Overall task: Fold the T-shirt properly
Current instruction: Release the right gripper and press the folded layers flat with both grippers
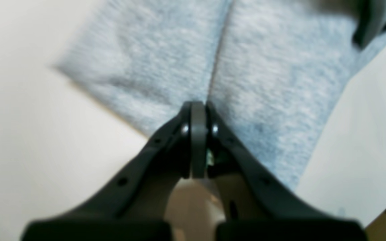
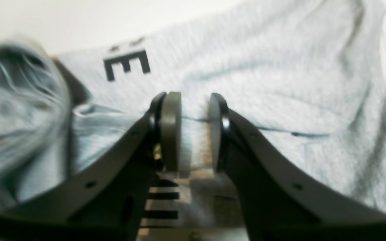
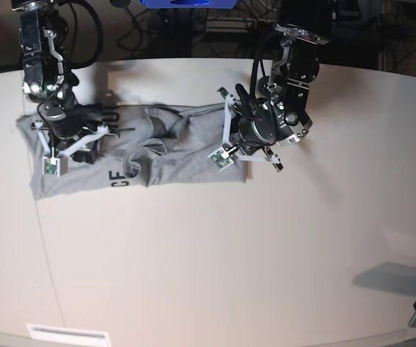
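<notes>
Above opposite ends, your pincers hover over the T-shirt (image 3: 150,155) on the desk (image 3: 215,260): left pincer (image 1: 198,108) pressed together, right pincer (image 2: 194,134) partly open, likely for folding.

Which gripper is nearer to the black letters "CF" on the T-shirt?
The right gripper. It is just beside the letters, over the same end of the T-shirt. The left gripper is at the opposite end.
</notes>
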Available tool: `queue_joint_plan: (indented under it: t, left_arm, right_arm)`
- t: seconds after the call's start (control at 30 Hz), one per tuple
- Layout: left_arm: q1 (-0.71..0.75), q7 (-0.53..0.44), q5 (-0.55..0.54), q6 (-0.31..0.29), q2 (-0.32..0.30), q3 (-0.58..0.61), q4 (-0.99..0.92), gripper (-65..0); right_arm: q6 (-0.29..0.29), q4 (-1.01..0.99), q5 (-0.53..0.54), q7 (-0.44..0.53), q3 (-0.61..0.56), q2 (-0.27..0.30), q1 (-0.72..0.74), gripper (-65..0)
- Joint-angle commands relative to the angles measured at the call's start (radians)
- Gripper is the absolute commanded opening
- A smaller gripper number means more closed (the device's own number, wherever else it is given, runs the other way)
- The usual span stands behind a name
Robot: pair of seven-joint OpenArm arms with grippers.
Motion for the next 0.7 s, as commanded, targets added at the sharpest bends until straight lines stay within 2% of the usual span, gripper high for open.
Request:
queue_joint_plan:
  t: [0.0, 0.2, 0.37, 0.53, 0.67]
  left_arm:
    - [-0.022, 0.001, 0.002, -0.004, -0.012, 0.006, -0.005, -65.0]
    - [-0.028, 0.001, 0.0, -0.004, -0.036, -0.006, 0.024, -65.0]
    - [-0.028, 0.004, 0.0, -0.004, -0.052, -0.066, 0.153, -65.0]
    - [-0.026, 0.006, -0.009, -0.004, -0.053, -0.098, 0.161, -65.0]
    - [-0.022, 0.002, -0.017, -0.004, -0.047, -0.135, 0.173, -65.0]
  right_arm:
    - [0.005, 0.033, 0.003, 0.024, 0.001, 0.004, 0.008, -50.5]
    - [0.008, 0.13, 0.005, 0.023, -0.014, 0.0, -0.017, -50.5]
    - [0.008, 0.142, 0.005, 0.026, -0.156, 0.007, -0.02, -50.5]
    - [0.008, 0.142, 0.003, 0.027, -0.286, 0.01, 0.017, -50.5]
    - [0.008, 0.142, 0.003, 0.021, -0.326, 0.009, 0.063, -50.6]
